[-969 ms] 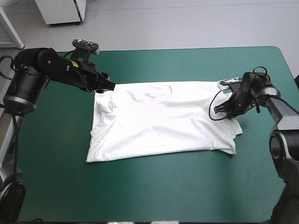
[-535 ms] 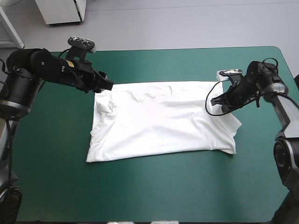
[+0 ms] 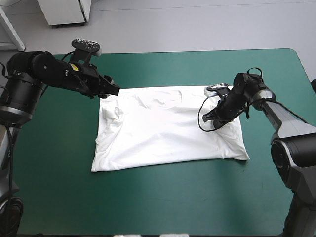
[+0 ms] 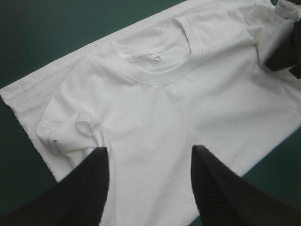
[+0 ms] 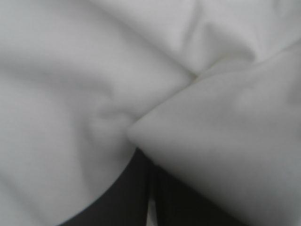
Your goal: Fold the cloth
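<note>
The white T-shirt (image 3: 163, 133) lies spread flat in the middle of the tabletop (image 3: 163, 202). The left gripper (image 4: 150, 153) hovers, jaws apart, over its far left corner. The right gripper (image 3: 211, 117) has its jaws clamped on the right edge, folded inward.

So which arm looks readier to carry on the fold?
Right: the right gripper is shut on the T-shirt, its side edge drawn inward. The left gripper is open at the far corner, holding nothing.
</note>
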Robot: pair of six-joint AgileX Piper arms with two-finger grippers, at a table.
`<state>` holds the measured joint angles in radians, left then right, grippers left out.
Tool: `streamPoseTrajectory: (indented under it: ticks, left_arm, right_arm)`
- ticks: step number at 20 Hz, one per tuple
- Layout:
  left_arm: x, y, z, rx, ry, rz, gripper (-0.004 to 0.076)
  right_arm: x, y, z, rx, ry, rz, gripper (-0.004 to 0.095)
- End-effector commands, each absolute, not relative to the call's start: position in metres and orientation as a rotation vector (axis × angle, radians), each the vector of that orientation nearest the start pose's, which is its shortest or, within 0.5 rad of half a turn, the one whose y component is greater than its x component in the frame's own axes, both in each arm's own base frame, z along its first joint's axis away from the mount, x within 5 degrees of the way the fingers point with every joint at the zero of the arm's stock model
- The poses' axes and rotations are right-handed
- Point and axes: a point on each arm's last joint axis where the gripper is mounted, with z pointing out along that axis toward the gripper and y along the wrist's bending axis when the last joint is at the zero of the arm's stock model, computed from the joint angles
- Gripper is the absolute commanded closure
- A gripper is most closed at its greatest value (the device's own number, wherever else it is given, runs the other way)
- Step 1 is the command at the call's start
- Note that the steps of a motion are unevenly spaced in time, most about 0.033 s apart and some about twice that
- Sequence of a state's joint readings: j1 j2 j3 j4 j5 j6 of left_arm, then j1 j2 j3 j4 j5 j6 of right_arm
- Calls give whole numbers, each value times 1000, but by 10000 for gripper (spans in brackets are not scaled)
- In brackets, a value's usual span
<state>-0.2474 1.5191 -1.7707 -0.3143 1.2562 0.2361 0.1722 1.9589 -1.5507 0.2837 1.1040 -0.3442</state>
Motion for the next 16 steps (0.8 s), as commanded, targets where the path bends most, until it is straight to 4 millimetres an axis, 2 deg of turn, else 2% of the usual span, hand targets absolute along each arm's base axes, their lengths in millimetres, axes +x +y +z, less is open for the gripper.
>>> streamPoseTrajectory:
  ticks: [1, 3, 5, 7, 9, 12, 13, 15, 16]
  left_arm:
    - [274, -101, 463, 604, 2335, -452, 333]
    - [273, -100, 462, 610, 2342, -444, 332]
    - [271, -99, 464, 613, 2334, -442, 332]
    - [267, -97, 468, 626, 2317, -420, 332]
    - [263, -91, 471, 608, 2318, -349, 332]
    - [251, -80, 475, 577, 2315, -244, 331]
    - [240, -73, 472, 555, 2330, -191, 331]
    - [219, -62, 457, 534, 2378, -104, 331]
    - [214, -58, 448, 523, 2406, -85, 331]
  right_arm:
    - [392, 93, 245, -642, 2803, 372, 923]
    - [392, 93, 249, -678, 2801, 377, 871]
    - [391, 93, 260, -698, 2806, 387, 758]
    - [392, 93, 280, -700, 2762, 375, 599]
    - [387, 91, 296, -708, 2743, 343, 523]
    - [375, 81, 316, -673, 2742, 238, 460]
    - [367, 76, 331, -639, 2721, 191, 457]
    - [345, 70, 357, -617, 2664, 140, 457]
    - [338, 67, 363, -599, 2656, 122, 457]
